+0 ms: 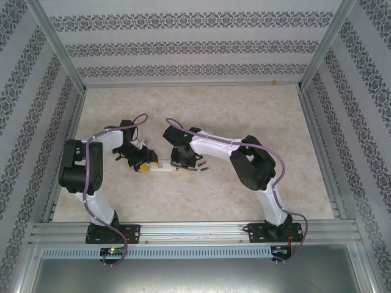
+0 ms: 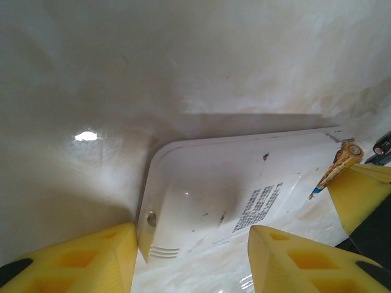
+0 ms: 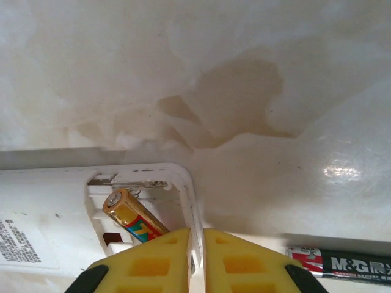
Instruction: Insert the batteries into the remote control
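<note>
Remote control [image 2: 232,177], long white plastic, lies in the middle of the counter [image 1: 256,116], a gold round battery [image 3: 128,213] leaning in its open slot. Right tool [image 3: 197,232] is closed above it. Left tool [image 2: 192,235] sits around the remote; I cannot tell if it squeezes.

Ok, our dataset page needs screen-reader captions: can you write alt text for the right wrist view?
A gold battery lies slanted in the open compartment of a white remote, with the right gripper closed at the compartment's edge. A black battery lies on the pale table beside it.
</note>
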Controlling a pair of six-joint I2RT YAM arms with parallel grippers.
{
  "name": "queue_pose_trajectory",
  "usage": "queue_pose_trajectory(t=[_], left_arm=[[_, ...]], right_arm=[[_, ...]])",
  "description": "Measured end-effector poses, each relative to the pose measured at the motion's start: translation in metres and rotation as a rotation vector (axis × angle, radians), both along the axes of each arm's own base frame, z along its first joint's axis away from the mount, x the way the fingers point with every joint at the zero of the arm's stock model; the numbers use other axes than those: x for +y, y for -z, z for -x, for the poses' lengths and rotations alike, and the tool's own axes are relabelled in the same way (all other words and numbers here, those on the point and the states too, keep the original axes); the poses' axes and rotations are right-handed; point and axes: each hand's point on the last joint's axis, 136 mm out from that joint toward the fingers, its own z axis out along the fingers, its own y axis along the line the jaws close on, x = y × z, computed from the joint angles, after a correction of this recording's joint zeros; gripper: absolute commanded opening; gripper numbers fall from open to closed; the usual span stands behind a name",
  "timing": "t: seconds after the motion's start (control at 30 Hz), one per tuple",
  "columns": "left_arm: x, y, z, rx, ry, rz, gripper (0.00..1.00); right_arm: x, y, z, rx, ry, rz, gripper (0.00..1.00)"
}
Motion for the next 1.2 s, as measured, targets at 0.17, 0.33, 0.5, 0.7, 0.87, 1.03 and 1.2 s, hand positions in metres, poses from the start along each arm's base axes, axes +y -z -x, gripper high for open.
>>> queue_pose_trajectory(t=[0.17,0.33,0.5,0.7,0.87,1.03,1.2], left_arm=[[0.0,0.0,0.0,-0.001,0.0,0.0,0.52],[0.0,0.0,-0.001,-0.001,-0.003,0.0,0.52],[0.0,0.0,-0.001,-0.003,-0.003,0.0,0.52],[0.0,0.0,-0.001,-0.003,-0.003,0.0,0.52],[0.0,0.0,-0.001,-0.003,-0.003,0.0,0.52],[0.0,0.0,-0.001,-0.003,-0.003,0.0,0.51],[0.0,0.0,-0.001,-0.004,-0.003,0.0,0.51]], right_arm=[[0.0,-0.001,0.0,-0.003,-0.024,0.003,0.15],[0.0,-0.006,0.0,-0.011,-0.047,0.006,0.19],[0.009,-0.026,-0.01,-0.056,-0.063,-0.026,0.19],[0.017,-0.039,-0.019,-0.09,-0.064,-0.055,0.18],[0.018,-0.039,-0.024,-0.106,-0.063,-0.034,0.19],[0.016,-0.026,-0.024,-0.091,-0.087,0.003,0.19],[0.011,-0.017,-0.022,-0.071,-0.097,0.036,0.18]])
